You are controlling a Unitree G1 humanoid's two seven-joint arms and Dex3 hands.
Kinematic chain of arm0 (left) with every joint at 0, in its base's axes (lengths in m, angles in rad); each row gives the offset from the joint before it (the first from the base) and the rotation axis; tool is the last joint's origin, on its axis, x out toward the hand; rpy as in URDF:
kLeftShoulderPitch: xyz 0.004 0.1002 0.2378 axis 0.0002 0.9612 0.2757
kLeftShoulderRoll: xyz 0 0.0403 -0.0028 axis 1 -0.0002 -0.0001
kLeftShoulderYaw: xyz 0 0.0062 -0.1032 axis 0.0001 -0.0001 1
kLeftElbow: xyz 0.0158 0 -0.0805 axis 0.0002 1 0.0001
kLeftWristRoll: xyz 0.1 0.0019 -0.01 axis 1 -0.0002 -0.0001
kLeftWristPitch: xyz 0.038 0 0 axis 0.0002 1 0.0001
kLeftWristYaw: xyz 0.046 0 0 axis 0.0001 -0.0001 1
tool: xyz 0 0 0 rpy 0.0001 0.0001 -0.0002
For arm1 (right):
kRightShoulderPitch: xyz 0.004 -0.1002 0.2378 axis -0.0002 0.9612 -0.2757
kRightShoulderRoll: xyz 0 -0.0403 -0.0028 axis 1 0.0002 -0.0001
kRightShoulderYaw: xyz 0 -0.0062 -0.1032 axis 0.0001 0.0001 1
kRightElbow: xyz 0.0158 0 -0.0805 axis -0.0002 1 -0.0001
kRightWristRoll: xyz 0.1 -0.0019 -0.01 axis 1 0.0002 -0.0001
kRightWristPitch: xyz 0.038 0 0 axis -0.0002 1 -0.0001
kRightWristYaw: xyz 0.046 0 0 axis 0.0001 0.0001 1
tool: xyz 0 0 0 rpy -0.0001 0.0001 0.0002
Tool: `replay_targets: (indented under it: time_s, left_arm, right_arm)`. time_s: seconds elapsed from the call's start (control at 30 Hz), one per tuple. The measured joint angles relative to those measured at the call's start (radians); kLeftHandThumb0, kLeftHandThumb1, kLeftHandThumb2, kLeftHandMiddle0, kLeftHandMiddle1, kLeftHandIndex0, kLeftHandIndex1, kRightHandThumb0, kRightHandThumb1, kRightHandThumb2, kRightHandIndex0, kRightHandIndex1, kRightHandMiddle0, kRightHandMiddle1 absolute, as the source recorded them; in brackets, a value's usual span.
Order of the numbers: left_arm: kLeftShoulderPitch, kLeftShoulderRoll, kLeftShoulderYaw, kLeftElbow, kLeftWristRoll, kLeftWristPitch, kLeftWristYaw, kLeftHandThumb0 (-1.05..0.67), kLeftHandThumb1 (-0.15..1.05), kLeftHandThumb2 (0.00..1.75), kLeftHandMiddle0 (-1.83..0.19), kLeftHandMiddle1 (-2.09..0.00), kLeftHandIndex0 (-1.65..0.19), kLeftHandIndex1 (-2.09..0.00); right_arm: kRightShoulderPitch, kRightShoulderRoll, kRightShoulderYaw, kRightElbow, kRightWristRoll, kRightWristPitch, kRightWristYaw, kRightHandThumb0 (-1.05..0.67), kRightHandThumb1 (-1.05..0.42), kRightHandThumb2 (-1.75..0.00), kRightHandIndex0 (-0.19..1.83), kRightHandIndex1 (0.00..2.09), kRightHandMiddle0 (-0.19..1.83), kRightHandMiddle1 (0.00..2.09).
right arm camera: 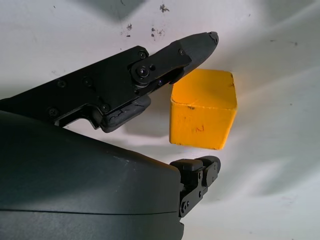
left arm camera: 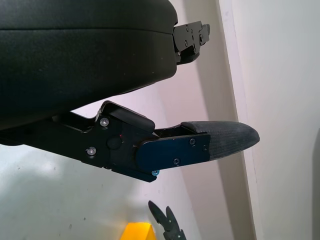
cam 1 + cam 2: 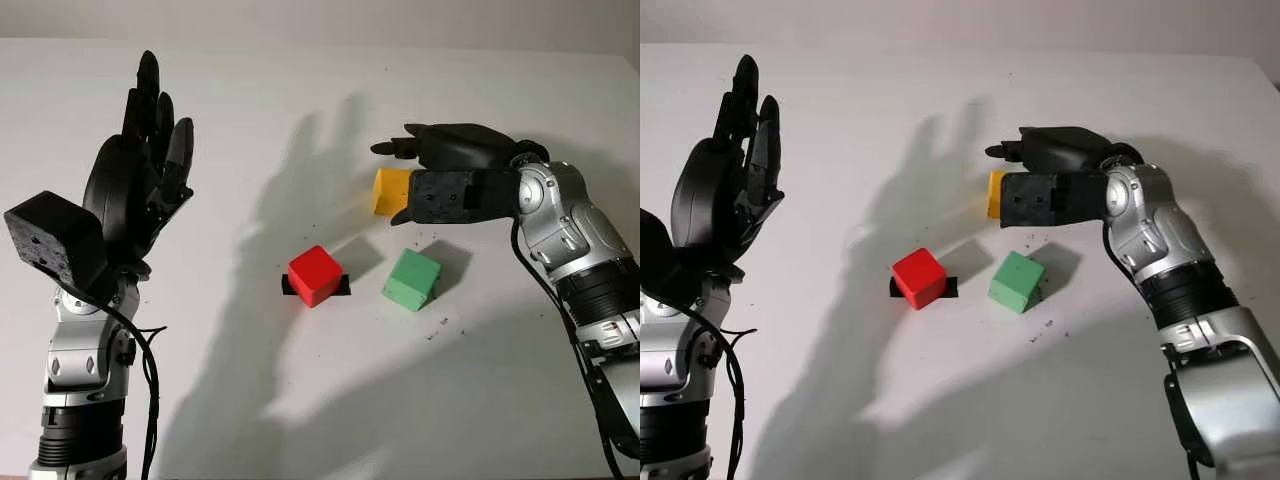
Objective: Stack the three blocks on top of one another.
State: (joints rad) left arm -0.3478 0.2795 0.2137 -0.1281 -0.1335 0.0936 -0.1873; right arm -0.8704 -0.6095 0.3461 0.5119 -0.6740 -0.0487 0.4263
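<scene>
Left robot hand (image 3: 140,170) raised open; right robot hand (image 1: 190,105) brackets the yellow block (image 1: 202,108) (wrist view shows gaps, no clamp)

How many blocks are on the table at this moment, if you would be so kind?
3. The red block sits mid-table on a black patch; the green block lies beside it toward the right arm; the yellow block is farther back, between the right hand's fingers.

Black robot hand (image 3: 135,185), silver arms, black cables.
</scene>
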Motion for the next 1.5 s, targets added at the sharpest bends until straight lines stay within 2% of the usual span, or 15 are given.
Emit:
replay_targets:
  time_s: [0.33,0.5,0.53,0.57,0.6,0.63,0.7,0.77,1.2,1.5]
  left_arm:
    - [0.0,0.0,-0.014,-0.001,0.046,-0.013,0.009,-0.77,1.05,0.51,0.19,0.0,0.19,0.0]
    - [0.001,0.0,-0.02,-0.007,0.078,-0.003,0.028,-0.8,1.05,0.47,0.19,-0.01,0.19,0.0]
    - [0.001,0.0,-0.021,-0.009,0.08,-0.002,0.029,-0.81,1.05,0.46,0.19,-0.01,0.19,0.0]
    - [0.001,0.0,-0.021,-0.011,0.081,-0.001,0.03,-0.81,1.05,0.46,0.19,-0.01,0.19,0.0]
    - [0.002,0.0,-0.021,-0.013,0.082,0.0,0.031,-0.81,1.05,0.45,0.19,-0.02,0.19,0.0]
    - [0.003,0.0,-0.021,-0.014,0.085,0.003,0.033,-0.82,1.05,0.45,0.19,-0.02,0.19,0.0]
    - [0.005,0.0,-0.023,-0.017,0.091,0.006,0.037,-0.81,1.05,0.45,0.19,-0.02,0.19,0.0]
    - [0.007,-0.001,-0.024,-0.021,0.092,0.007,0.038,-0.8,1.05,0.46,0.19,-0.01,0.19,0.0]
    - [0.007,-0.003,-0.037,-0.021,0.079,0.007,0.032,-0.77,1.05,0.48,0.19,0.0,0.19,0.0]
    - [0.008,-0.003,-0.037,-0.021,0.08,-0.002,0.033,-0.77,1.05,0.51,0.19,0.0,0.19,0.0]
  right_arm:
    - [0.001,-0.001,0.01,0.057,-0.028,-0.057,-0.084,-0.57,-0.89,-0.06,0.11,0.09,0.47,0.12]
    - [0.003,-0.001,0.01,0.059,-0.026,-0.062,-0.117,-0.49,-0.91,-0.06,0.21,0.11,0.62,0.2]
    - [0.005,-0.001,0.009,0.059,-0.025,-0.063,-0.122,-0.48,-0.92,-0.06,0.23,0.09,0.61,0.27]
    - [0.006,-0.001,0.009,0.059,-0.023,-0.064,-0.126,-0.46,-0.93,-0.06,0.26,0.08,0.57,0.44]
    - [0.007,-0.001,0.008,0.06,-0.021,-0.064,-0.133,-0.44,-0.94,-0.06,0.29,0.07,0.49,0.78]
    - [0.008,-0.001,0.006,0.061,-0.019,-0.066,-0.14,-0.42,-0.94,-0.06,0.31,0.07,0.45,0.97]
    - [0.007,-0.001,0.002,0.067,-0.01,-0.072,-0.15,-0.39,-0.95,-0.06,0.34,0.07,0.41,1.16]
    - [0.008,-0.001,0.001,0.078,-0.002,-0.086,-0.161,-0.37,-0.97,-0.06,0.38,0.08,0.38,1.27]
    - [0.008,0.001,-0.007,0.118,0.049,-0.161,-0.192,-0.32,-0.96,-0.05,0.4,0.06,0.4,1.25]
    - [-0.016,0.003,-0.068,0.143,0.211,-0.227,-0.075,-0.26,-0.94,-0.05,0.34,0.04,0.43,1.16]
